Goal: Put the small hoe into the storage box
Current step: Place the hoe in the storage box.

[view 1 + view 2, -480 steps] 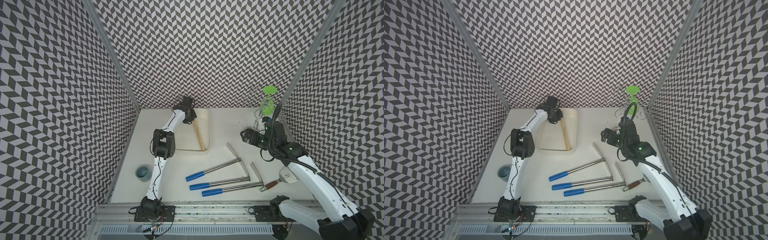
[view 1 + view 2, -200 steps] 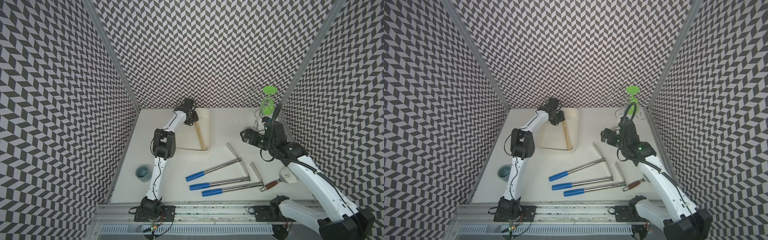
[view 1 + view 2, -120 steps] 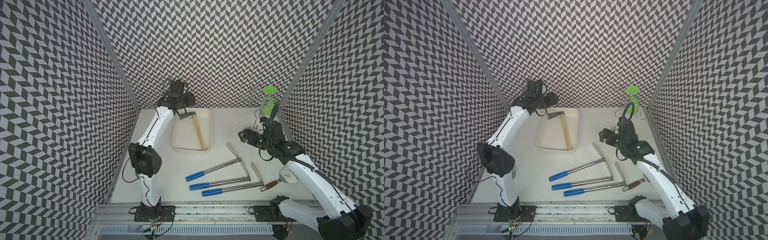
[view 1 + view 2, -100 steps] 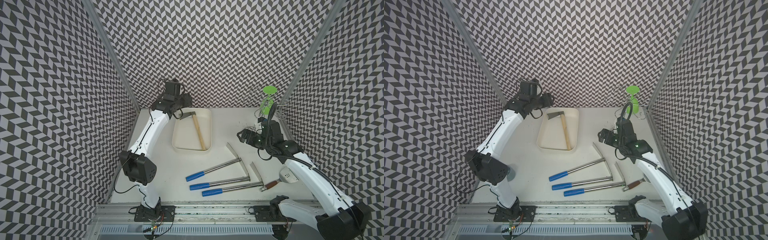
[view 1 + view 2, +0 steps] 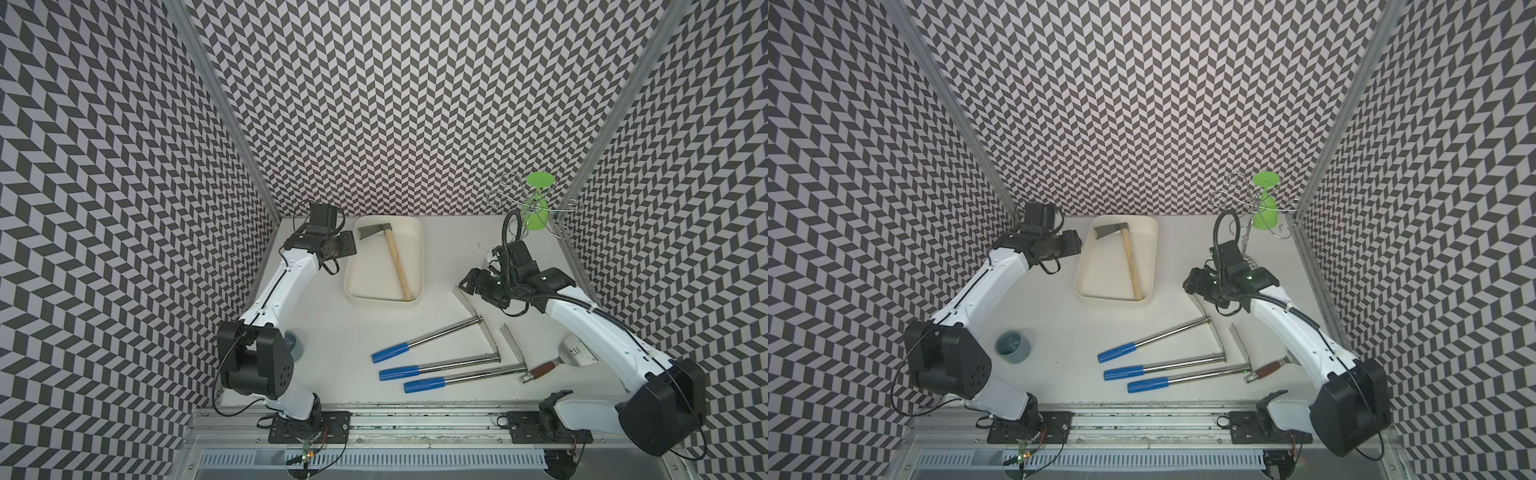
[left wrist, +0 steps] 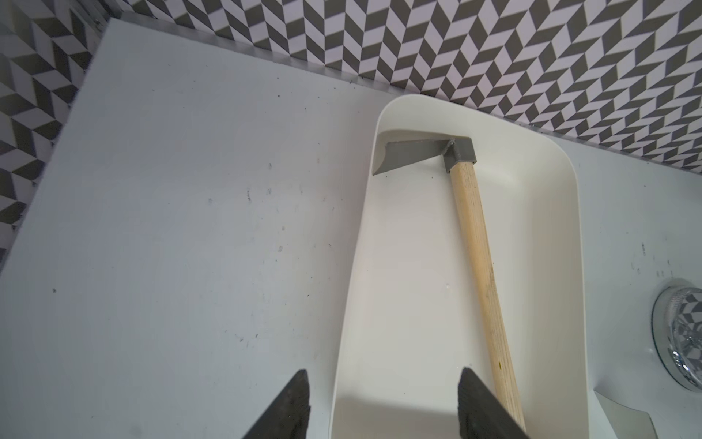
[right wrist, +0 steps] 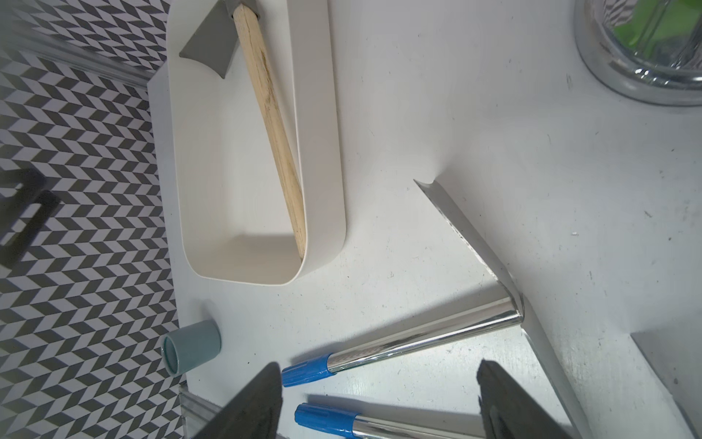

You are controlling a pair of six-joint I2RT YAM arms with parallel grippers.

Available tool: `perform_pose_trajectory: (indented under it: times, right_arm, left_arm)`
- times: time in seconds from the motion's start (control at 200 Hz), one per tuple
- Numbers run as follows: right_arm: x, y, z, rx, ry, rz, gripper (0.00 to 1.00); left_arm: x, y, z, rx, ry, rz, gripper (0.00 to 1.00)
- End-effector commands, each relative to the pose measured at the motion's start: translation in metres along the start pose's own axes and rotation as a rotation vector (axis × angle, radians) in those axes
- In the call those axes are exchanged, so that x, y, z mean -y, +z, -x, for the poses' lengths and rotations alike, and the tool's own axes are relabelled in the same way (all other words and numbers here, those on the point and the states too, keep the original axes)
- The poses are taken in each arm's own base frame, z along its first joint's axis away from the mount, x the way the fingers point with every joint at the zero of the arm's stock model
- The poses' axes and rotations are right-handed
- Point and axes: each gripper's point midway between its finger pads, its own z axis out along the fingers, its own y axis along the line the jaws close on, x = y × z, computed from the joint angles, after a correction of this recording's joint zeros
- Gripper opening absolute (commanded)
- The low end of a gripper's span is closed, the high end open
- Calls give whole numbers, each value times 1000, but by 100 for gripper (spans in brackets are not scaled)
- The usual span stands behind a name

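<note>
Top views: you see one small hoe [image 5: 394,255] lying flat inside the one storage box [image 5: 374,300], handle end in one corner. Three blue-handled hoes [image 5: 440,336], one cup [image 5: 1012,347] and one spatula [image 5: 575,353] rest outside on the table [image 5: 357,332]. Your left gripper [image 6: 383,374] and right gripper [image 7: 380,365] both gape, holding nothing.

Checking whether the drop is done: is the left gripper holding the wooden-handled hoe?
No, the small hoe lies free in the storage box, and the left gripper stands open and empty.
</note>
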Motion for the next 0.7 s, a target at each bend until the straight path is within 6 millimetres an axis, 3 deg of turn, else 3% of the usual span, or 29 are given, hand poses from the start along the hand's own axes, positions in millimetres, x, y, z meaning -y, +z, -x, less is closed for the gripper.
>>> perform_pose_trajectory:
  times: [0.0, 0.175, 0.351, 0.691]
  right_arm:
    - [-1, 0, -14, -36, 180, 33, 81]
    - [6, 2, -35, -26, 385, -15, 83]
    - [31, 16, -64, -80, 539, -116, 83]
    - [44, 45, -76, -101, 629, -141, 74]
  left_arm:
    - [-4, -17, 7, 56, 1, -28, 63]
    - [-18, -24, -7, 52, -17, -30, 63]
    - [-24, -27, -14, 49, -23, -33, 63]
    - [-27, -30, -17, 49, -25, -38, 63]
